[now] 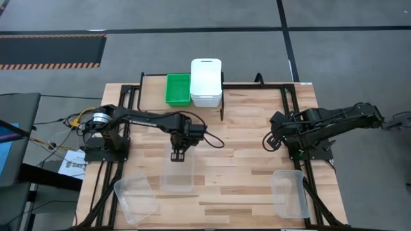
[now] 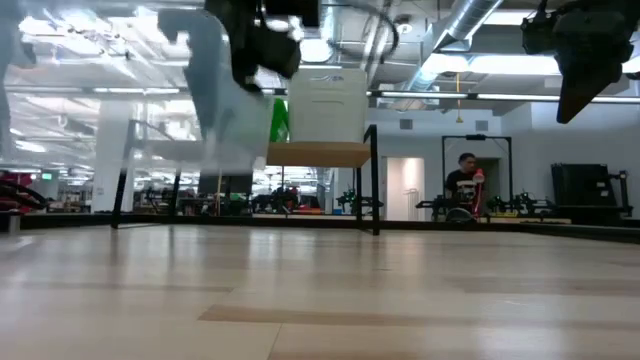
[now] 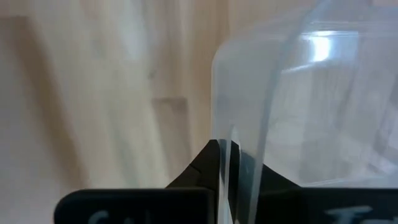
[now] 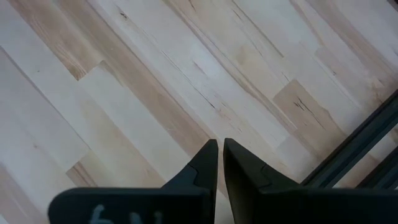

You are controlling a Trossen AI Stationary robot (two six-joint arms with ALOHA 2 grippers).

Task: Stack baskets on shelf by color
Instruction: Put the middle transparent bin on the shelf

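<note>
- Table [image 1: 244,160]: I note the shelf [image 1: 247,85] at its far edge, carrying a white stack [image 1: 206,81] and a green basket [image 1: 178,89].
- Clear basket [image 1: 177,172]: near of the shelf, rim pinched in my left gripper [image 1: 177,154] jaws, lifted.
- Right gripper [image 1: 270,142]: idle right of the shelf, jaws nearly closed, empty.
- Step, as I judge: carrying; next needs placement on the shelf's bare part.
</note>
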